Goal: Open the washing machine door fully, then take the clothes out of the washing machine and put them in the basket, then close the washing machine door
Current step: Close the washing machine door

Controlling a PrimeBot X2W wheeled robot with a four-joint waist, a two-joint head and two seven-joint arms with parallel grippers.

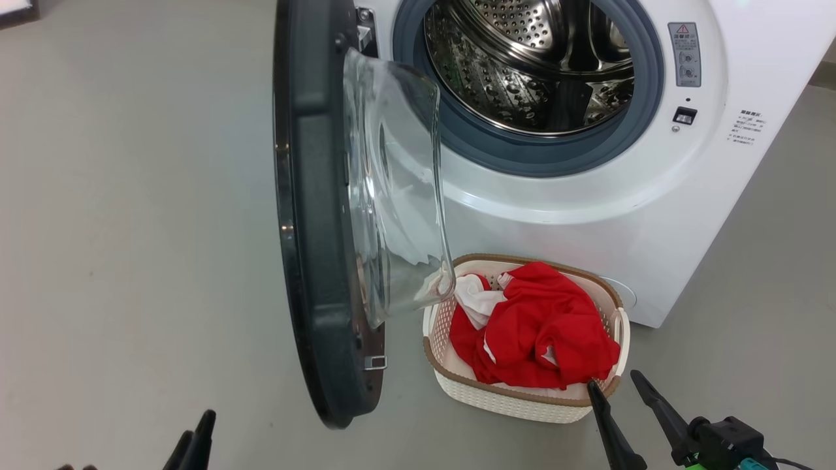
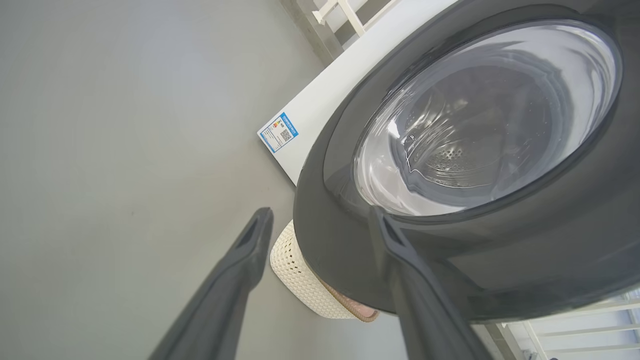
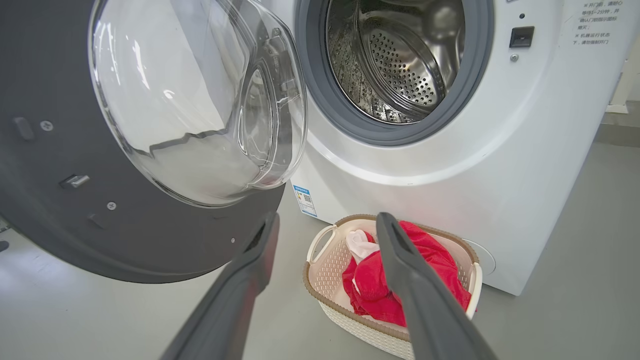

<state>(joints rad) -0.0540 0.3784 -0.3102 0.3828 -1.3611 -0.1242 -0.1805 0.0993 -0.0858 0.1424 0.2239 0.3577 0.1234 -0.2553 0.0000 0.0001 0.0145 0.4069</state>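
Head view: the door point(image 1: 313, 215) hung wide open off the washer point(image 1: 653, 215), and the clothes point(image 1: 542, 326) sat heaped in the basket point(image 1: 516, 401) on the floor point(image 1: 130, 261) just in front. The left end effector point(image 1: 198, 431) sat low at the corner, the right end effector point(image 1: 612, 380) near the basket's rim.

Left wrist view: jaws spread, nothing held, facing the door's outer face.

Right wrist view: jaws apart too, released, above the basket.
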